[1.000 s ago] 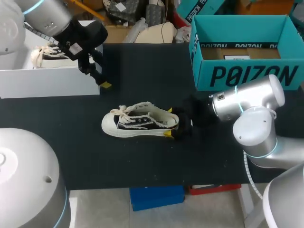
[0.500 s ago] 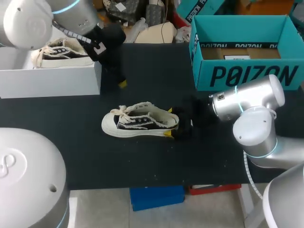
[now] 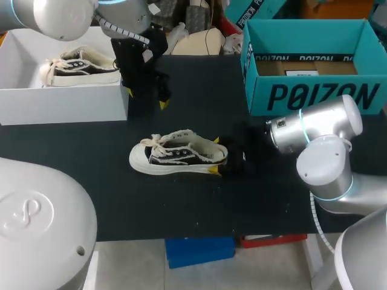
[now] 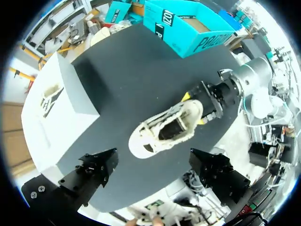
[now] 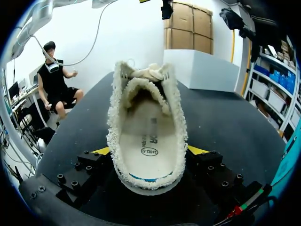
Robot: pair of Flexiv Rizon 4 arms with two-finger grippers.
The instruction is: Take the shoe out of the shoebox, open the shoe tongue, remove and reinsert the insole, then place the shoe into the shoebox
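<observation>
Black tabletop, head view: low-top shoe lay upright mid-table, well apart from the white shoebox, which held a second shoe. Right gripper clasped the heel. Left gripper hung spread and empty near the shoebox corner.

Left wrist view: fingers wide, nothing between them, shoe ahead.

Right wrist view: heel pinched between both yellow tips. Insole sat flat inside, tongue under loose laces.

Judgement: tongue-opening due. Heel clamp should hold firm while the left fingers descend onto the tongue edge, clear of the laces.
</observation>
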